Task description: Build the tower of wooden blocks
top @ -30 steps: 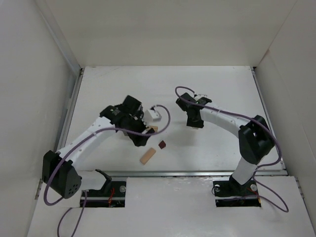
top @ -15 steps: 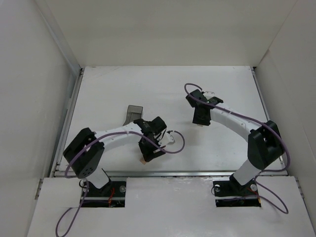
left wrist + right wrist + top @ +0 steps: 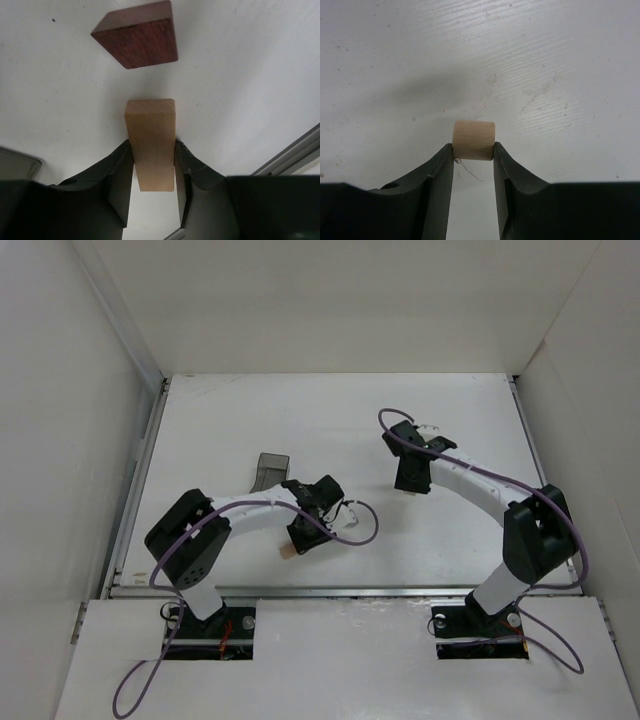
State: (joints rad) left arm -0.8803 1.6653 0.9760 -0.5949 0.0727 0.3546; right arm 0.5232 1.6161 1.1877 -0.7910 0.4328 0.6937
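Wood all loose, nothing stacked yet. Left gripper (image 3: 153, 146) pinches the plank (image 3: 150, 120) near the table (image 3: 450, 420) front edge, cube (image 3: 137, 34) just beyond it. Right gripper (image 3: 472, 149) clamps a small round peg (image 3: 473, 137) above mid-table — whole tower left to build.

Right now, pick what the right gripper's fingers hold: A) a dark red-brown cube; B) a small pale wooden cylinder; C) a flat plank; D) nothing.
B: the right wrist view shows the right gripper shut on a small pale wooden cylinder.
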